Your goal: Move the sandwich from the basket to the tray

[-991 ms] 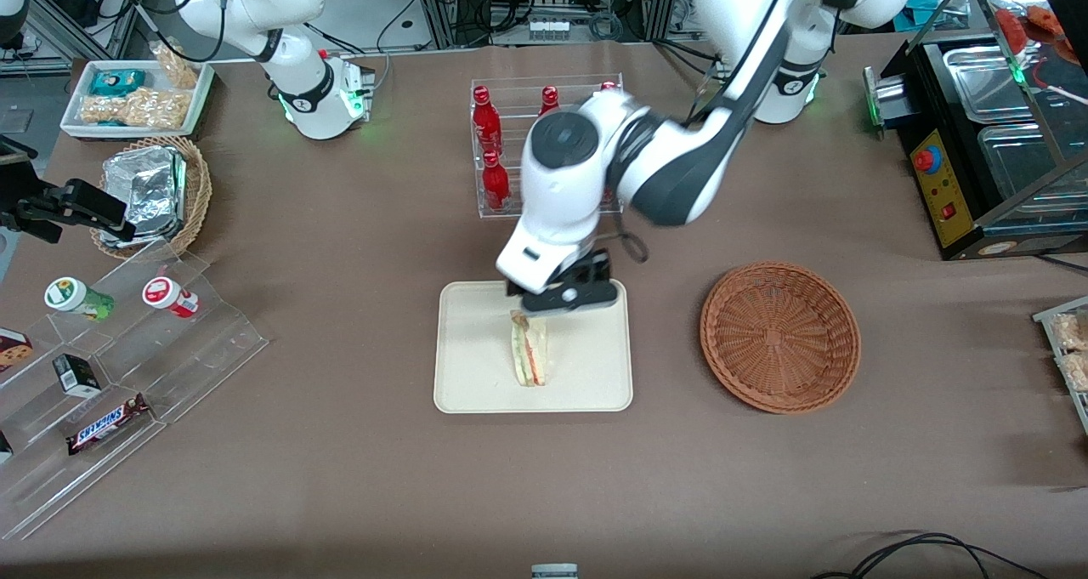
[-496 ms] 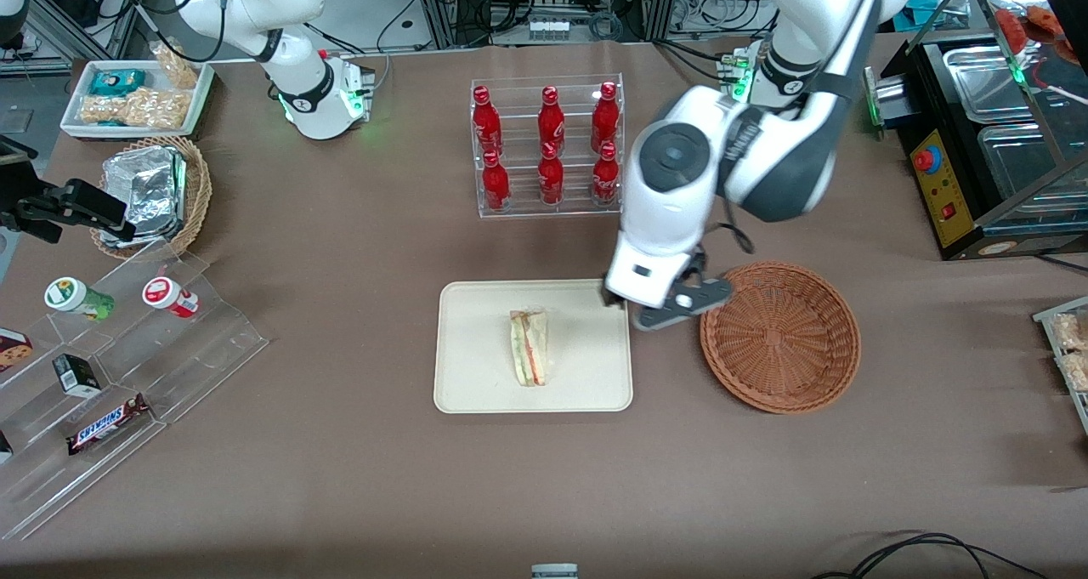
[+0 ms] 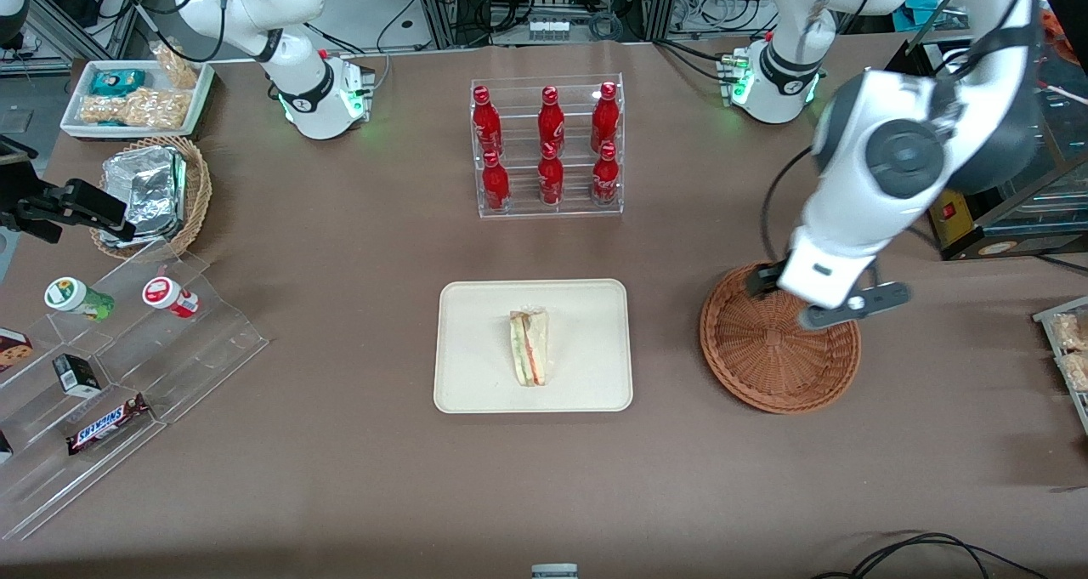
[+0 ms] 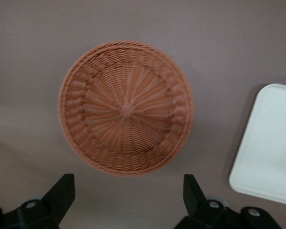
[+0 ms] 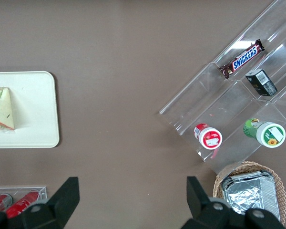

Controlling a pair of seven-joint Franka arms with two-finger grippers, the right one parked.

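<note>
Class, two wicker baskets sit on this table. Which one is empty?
The shallow reddish-brown basket under the tool is empty; the paler, deeper basket holds foil packs.

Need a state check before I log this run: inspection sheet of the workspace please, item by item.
Surface: brown table, flat, no spills seen.
Job's things: sandwich lies on the tray; basket holds nothing.
Clutter: bottle rack with six red bottles; clear stepped stand with cups and snack bars; foil-pack basket; snack tray.
Grippers: gripper is open, holds nothing, hangs above the basket.
Cables: black cable at the table edge nearest the front camera.
Surroundings: black appliance at the working arm's end; equipment racks along the top of the front view.
</note>
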